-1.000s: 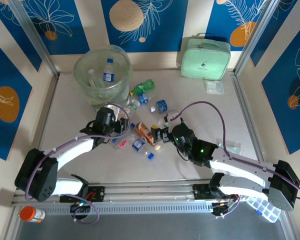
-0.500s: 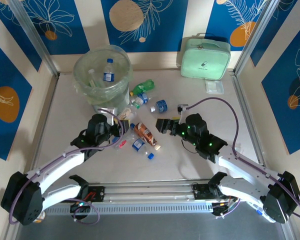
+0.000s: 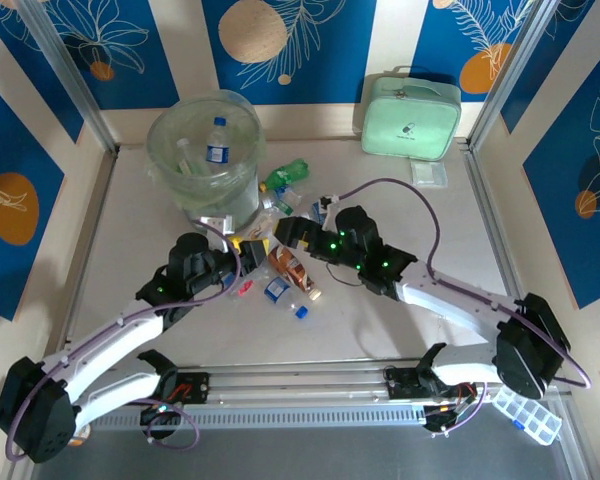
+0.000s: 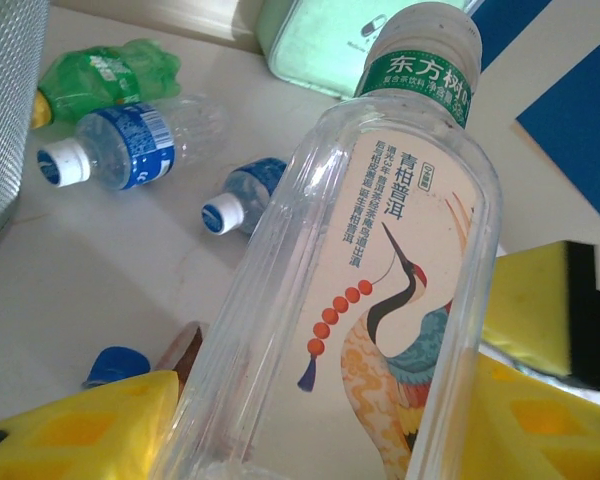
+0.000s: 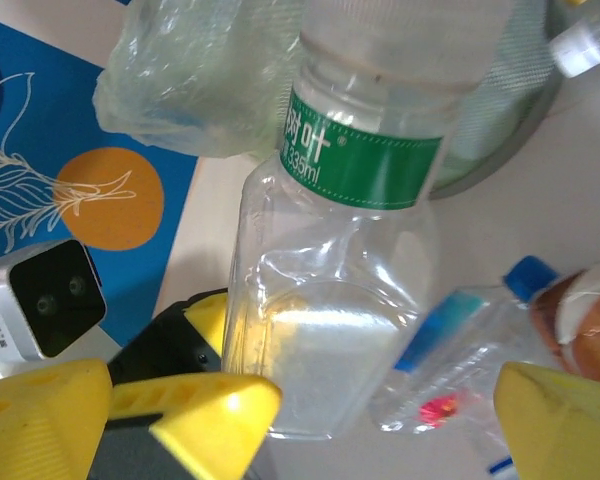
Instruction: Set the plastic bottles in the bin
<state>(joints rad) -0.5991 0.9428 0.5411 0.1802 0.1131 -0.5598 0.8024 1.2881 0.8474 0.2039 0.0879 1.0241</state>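
My left gripper [image 3: 238,252] is shut on a clear plastic bottle [image 4: 380,260] with a crane label and a green neck band, its yellow fingers [image 4: 90,425] pressing both sides. My right gripper [image 3: 286,232] is open just right of it, and that bottle's neck end is between its spread fingers [image 5: 195,405] without contact. More plastic bottles lie on the table: a crushed green one [image 4: 100,70], a blue-labelled one [image 4: 130,145], a small one [image 4: 245,195] and a brown one [image 3: 290,268]. The bin [image 3: 162,150] stands at the back left with a bottle [image 3: 217,142] inside.
A mint green zipped case [image 3: 410,118] sits at the back right, with a small clear box [image 3: 429,173] in front of it. Metal rails [image 3: 490,215] border the table on both sides. A clear compartment box [image 3: 528,417] lies at the near right.
My right gripper has swung left across the table to the bottle in my left gripper, and its jaws have opened wide. The left gripper has stayed shut on the bottle, rising and shifting clearly.
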